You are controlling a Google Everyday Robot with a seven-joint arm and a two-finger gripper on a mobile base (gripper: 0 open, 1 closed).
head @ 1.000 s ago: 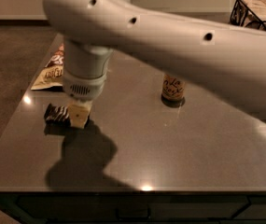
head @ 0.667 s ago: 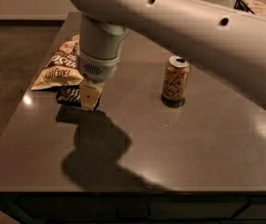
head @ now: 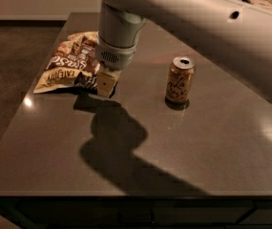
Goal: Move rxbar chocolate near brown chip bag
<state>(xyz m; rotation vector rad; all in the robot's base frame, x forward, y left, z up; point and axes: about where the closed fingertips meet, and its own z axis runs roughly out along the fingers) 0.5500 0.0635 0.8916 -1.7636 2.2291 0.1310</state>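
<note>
Since the two earlier frames the tool [head: 99,84] has travelled from mid-way along the left edge of the worktop [head: 197,142] toward the far-left corner, and the rxbar chocolate [head: 85,82] has gone with it. The orange can [head: 179,80] has kept its place on the worktop.

Current state, as I read it from the camera view:
- Tool hangs under the grey wrist of the arm [head: 197,18], which reaches in from the far-right corner. It points down, just off the near-right side of the brown chip bag [head: 66,63]
- Tool is opening to let go of the rxbar chocolate. One tan finger [head: 106,83] shows on the bar's right side; the other is hidden from me
- Rxbar chocolate sits dark at the bag's near edge, overlapping or touching it. I cannot tell whether the bar rests on the worktop or is just above it
- Brown chip bag lies flat and crinkled near the far-left corner, lettering up
- Orange can stands upright toward the middle of the worktop, well apart from the bag and the bar, tab end up
- Arm's shadow [head: 116,137] falls across the worktop toward the near edge
</note>
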